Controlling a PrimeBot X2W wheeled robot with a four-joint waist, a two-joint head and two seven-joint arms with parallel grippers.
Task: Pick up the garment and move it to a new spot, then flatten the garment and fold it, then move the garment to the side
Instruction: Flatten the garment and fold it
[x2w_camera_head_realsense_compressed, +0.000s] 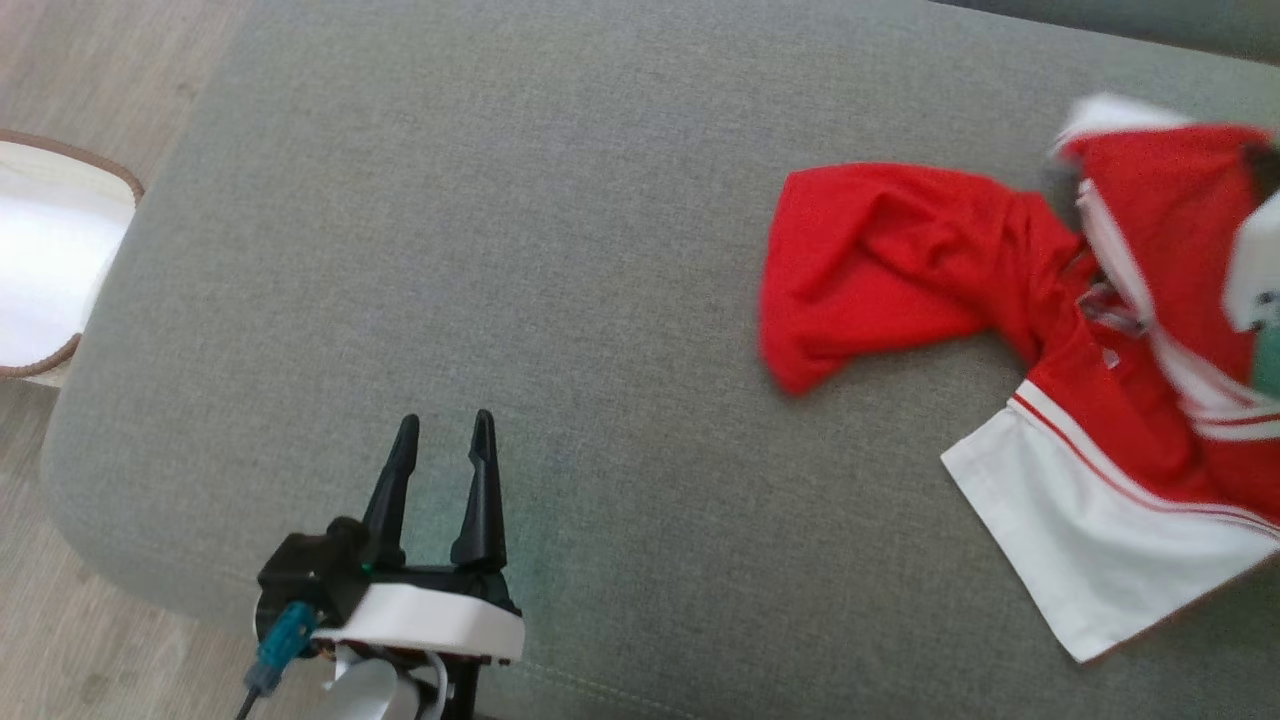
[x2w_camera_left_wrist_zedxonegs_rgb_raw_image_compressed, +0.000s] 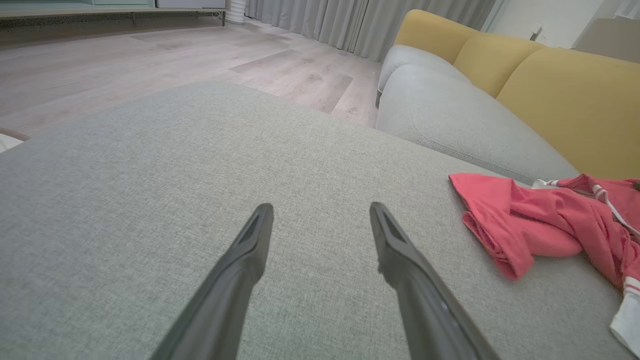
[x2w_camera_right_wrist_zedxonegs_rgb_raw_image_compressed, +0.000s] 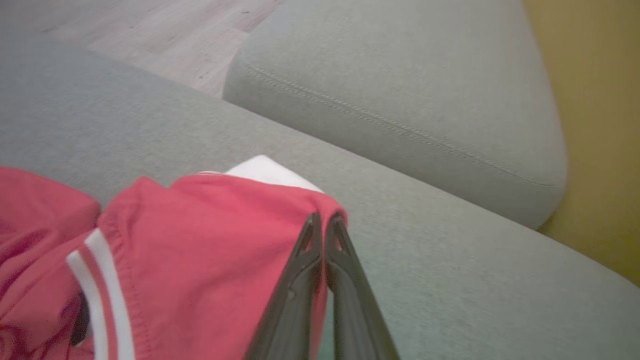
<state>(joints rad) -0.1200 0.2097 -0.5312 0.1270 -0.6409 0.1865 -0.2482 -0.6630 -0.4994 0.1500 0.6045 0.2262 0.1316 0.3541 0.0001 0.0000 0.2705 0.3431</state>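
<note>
Head view has the soft red-and-white garment crumpled at three o'clock on the coarse grey cushion; its white hem points toward five o'clock, a red sleeve toward nine. At seven o'clock the left gripper gapes empty; the right gripper is pinched onto a red fold; a round-rimmed basket sits at nine.

Grey fabric seat, yellow sofa backrest behind; pale wood floor, grey curtains; poss. a basket at left.
</note>
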